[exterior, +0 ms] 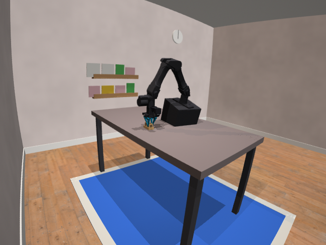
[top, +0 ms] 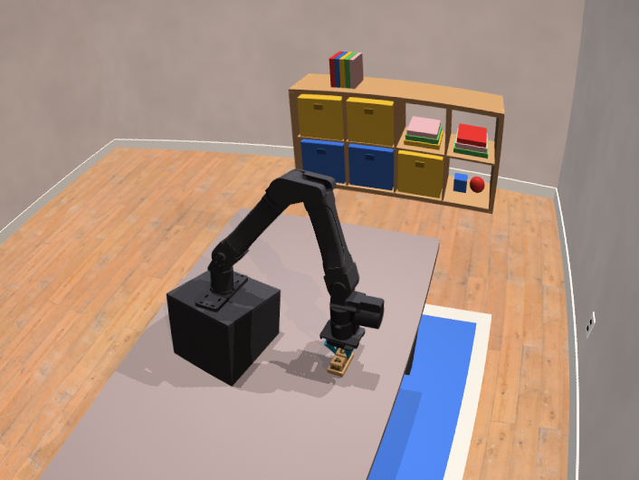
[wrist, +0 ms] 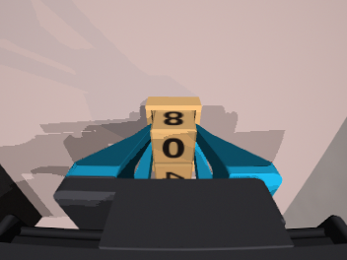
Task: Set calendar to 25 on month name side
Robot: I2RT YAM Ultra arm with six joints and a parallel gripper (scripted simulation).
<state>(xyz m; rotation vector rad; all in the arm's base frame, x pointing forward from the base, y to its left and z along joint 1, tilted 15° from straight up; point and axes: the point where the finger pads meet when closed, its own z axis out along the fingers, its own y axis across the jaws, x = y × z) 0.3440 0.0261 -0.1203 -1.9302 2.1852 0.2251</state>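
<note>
The small wooden calendar tray (top: 340, 364) lies on the table near its right edge; it also shows in the exterior view (exterior: 148, 127). My gripper (wrist: 173, 130) points down into it, its blue fingers on either side of a wooden digit cube (wrist: 173, 148) whose face shows 0. It is shut on that cube. Just beyond the 0, the same cube (wrist: 173, 118) shows an 8. A 4 (wrist: 173, 175) appears below the 0, half hidden by the gripper body. I cannot tell whether the held cube rests on the tray's floor. The month's name is not visible.
The black robot base box (top: 223, 325) stands on the table to the left of the tray. The table's right edge (top: 413, 350) is close to the tray, with a blue rug (top: 433, 392) on the floor below. A shelf unit (top: 395, 141) stands at the far wall.
</note>
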